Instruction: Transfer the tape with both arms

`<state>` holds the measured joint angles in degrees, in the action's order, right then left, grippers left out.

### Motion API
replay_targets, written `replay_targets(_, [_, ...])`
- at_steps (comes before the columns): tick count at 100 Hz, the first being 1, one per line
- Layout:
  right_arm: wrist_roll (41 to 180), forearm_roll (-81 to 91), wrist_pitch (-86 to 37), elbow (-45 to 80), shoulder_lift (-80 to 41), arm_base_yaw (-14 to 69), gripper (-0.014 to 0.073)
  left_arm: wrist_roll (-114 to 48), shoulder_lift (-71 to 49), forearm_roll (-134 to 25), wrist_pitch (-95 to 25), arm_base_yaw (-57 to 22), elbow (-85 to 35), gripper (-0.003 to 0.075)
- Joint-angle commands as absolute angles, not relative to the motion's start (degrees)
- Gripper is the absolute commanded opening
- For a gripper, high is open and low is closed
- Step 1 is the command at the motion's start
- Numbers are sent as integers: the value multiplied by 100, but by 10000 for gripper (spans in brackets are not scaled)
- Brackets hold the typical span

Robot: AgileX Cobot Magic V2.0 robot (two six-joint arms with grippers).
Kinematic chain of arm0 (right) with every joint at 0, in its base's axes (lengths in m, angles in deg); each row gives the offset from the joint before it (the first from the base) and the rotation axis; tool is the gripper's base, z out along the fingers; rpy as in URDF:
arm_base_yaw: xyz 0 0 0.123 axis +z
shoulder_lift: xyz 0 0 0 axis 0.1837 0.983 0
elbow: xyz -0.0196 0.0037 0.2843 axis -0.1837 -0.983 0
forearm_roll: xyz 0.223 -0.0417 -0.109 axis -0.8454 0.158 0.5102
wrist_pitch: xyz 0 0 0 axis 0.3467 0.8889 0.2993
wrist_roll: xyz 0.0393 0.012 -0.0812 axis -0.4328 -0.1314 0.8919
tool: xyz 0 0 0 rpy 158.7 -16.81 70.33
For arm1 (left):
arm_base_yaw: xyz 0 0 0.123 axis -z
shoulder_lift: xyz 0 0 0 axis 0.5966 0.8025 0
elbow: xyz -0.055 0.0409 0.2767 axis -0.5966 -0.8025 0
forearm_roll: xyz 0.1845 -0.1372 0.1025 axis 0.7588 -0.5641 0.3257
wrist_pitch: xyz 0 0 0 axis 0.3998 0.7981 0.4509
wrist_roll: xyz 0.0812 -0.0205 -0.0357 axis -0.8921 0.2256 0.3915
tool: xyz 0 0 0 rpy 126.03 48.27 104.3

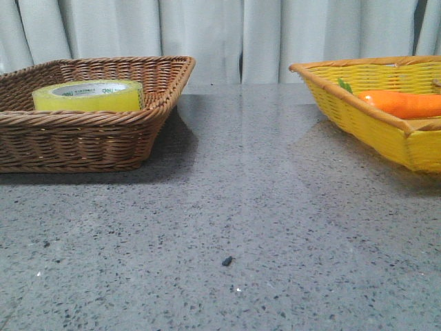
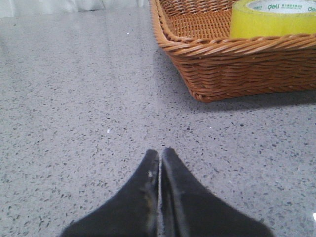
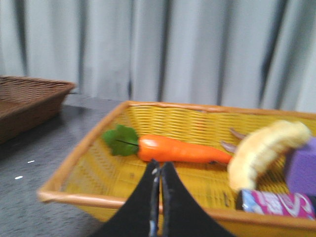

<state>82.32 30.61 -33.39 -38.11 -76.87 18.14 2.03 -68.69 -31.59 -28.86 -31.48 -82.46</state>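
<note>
The tape (image 1: 88,96), a wide yellow roll with a white core and green lettering, lies flat in the brown wicker basket (image 1: 103,141) at the left. It also shows in the left wrist view (image 2: 272,19), inside that basket (image 2: 237,69). My left gripper (image 2: 160,154) is shut and empty over bare table, well short of the basket. My right gripper (image 3: 160,166) is shut and empty, in front of the near rim of the yellow basket (image 3: 79,195). Neither gripper shows in the front view.
The yellow basket (image 1: 375,124) at the right holds an orange carrot (image 1: 403,103) with green leaves. The right wrist view shows the carrot (image 3: 180,149), a banana (image 3: 264,148), a purple block (image 3: 302,165) and a pink packet (image 3: 276,203). White curtain at the back.
</note>
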Motion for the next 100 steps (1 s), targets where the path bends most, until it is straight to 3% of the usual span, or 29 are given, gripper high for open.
replay_targets(1, [8228,2699,-4228,-3940,-7614,1302,-74,226,-7030,-3180,-3239,-3159,-8303,-21])
replay_targets(17, [8228,2603,-4424,-4449,-7614,708,-74,226,-7030,-3180,-3239,-3159,-8303,-21])
replay_targets(22, [8228,2589,-3988,-4430,-7614,651,-74,226,-7030,-3180,-3239,-3159,-8303,-21])
replay_targets(70, [8228,2589,-1885,-4430,-8007,640,-74,226,-7030,-3202,-3263,-3159,-8303,-21])
replay_targets(100, [8228,2589,-1868,-4430,-8007,640,-74,226,-7030,-3202,-3263,-3159,-8303,-21])
